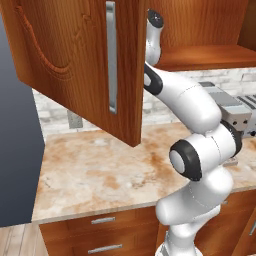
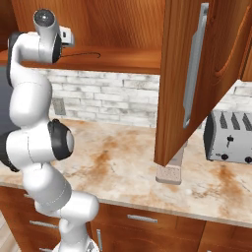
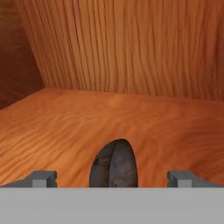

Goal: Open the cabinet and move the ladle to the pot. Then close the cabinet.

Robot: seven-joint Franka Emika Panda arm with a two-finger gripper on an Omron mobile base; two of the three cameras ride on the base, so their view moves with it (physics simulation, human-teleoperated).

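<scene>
Both doors of the reddish-brown cabinet [image 1: 70, 60] [image 2: 177, 74] stand swung wide, their silver bar handles [image 1: 111, 55] facing out. My arm reaches up into the cabinet over its bottom shelf [image 2: 123, 59] [image 3: 131, 118]. The ladle [image 3: 113, 164] shows as a dark rounded bowl lying on the shelf, low between my two fingertips [image 3: 43, 177]; in the right base view it is a thin dark curve [image 2: 86, 53] just right of the hand. The gripper [image 3: 113, 178] [image 2: 71, 37] is open, jaws wide on either side of the ladle, not touching it. The pot is out of view.
A marbled counter [image 1: 100, 170] runs below, with base drawers [image 1: 102, 220] under it. A grey toaster [image 2: 230, 137] stands at the right by the brick wall. A small block [image 2: 170, 170] sits under the right door. A dark tall unit [image 1: 15, 150] bounds the left.
</scene>
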